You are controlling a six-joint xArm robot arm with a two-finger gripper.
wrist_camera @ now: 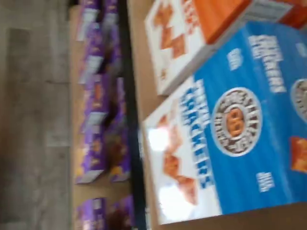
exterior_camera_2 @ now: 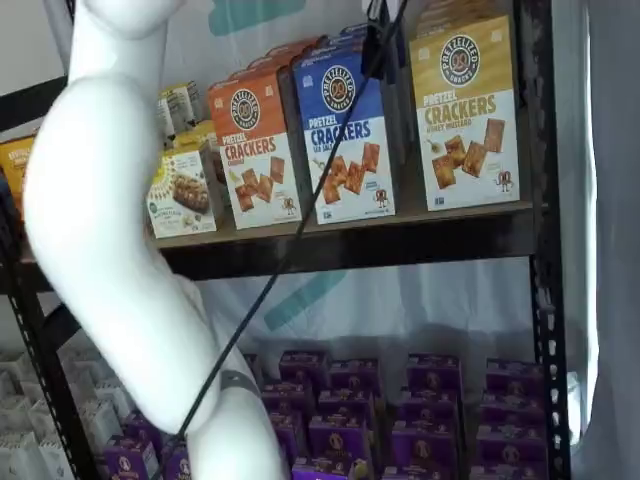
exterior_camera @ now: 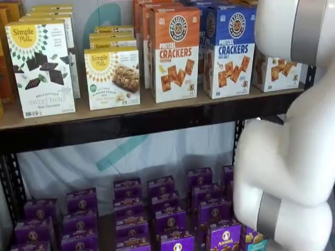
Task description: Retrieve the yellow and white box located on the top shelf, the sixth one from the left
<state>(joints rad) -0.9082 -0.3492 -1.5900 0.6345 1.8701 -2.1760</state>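
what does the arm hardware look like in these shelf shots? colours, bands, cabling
In both shelf views the smooth glossy white rounded arm shows bulbous tube-like links with grey metallic bands at the joints. A thin black cable runs slantwise along it in a shelf view. No markings are visible. The pincer can't be made out.

One yellow and white box [exterior_camera_2: 465, 115], one blue carton [exterior_camera_2: 350, 135], one orange carton [exterior_camera_2: 258, 150] fronting their rows

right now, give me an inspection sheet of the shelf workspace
surface: top shelf, tan board with black front rail, cartons upright
job's things: yellow and white box at the right end, untouched
clutter: blue carton, orange carton, Simple Mills cartons, purple boxes below
grippers: fingers seen side-on; cannot tell state
cables: black cable hangs across the cartons
surroundings: white arm, pale backdrop
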